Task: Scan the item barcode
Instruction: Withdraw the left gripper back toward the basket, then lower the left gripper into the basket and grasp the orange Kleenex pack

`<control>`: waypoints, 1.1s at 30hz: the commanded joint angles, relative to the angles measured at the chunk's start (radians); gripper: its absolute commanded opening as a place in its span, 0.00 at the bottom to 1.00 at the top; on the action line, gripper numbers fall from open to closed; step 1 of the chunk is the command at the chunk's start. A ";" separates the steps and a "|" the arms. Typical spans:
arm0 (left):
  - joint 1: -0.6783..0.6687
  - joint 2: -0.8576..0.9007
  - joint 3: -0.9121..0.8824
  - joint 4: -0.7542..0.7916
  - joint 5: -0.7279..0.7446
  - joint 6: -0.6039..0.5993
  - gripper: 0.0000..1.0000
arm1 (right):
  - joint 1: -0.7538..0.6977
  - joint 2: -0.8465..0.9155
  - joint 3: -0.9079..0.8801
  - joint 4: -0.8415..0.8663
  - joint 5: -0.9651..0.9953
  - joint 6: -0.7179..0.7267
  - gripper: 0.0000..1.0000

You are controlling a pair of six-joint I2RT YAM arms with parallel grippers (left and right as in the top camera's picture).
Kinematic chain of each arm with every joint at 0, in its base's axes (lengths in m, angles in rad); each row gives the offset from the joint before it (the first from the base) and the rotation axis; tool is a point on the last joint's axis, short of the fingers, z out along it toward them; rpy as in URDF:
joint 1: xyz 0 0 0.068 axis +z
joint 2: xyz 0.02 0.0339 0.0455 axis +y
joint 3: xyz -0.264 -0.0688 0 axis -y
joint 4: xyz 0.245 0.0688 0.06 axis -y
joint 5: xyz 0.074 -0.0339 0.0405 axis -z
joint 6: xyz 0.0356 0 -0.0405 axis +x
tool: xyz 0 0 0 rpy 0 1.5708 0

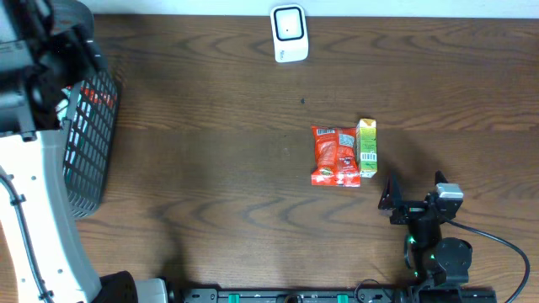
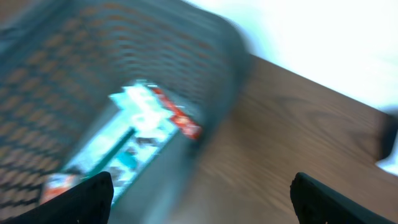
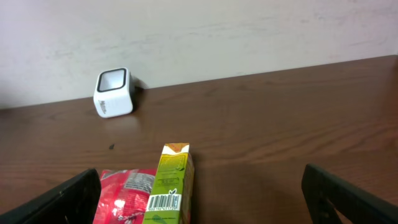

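One barcode label [image 3: 164,202] on the green carton [image 3: 171,174], digits unreadable.

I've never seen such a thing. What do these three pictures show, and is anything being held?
A robot with two arms works at a wooden table. One picture looks down from above; the other two come from cameras on its wrists. On the table lie a red snack packet, a green carton and a white barcode scanner. The left fingers hang open over a black mesh basket with a blue-and-white packet inside; the right fingers stand open near the carton. Nothing is held.
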 commanded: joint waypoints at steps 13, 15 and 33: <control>0.314 0.203 -0.005 -0.053 -0.137 -0.090 0.92 | -0.004 -0.005 -0.002 -0.004 -0.005 -0.011 0.99; 0.342 0.245 -0.005 -0.077 -0.167 -0.110 0.91 | -0.004 -0.005 -0.001 -0.004 -0.005 -0.011 0.99; 0.474 0.340 -0.344 0.124 -0.171 -0.058 0.87 | -0.004 -0.005 -0.002 -0.004 -0.005 -0.011 0.99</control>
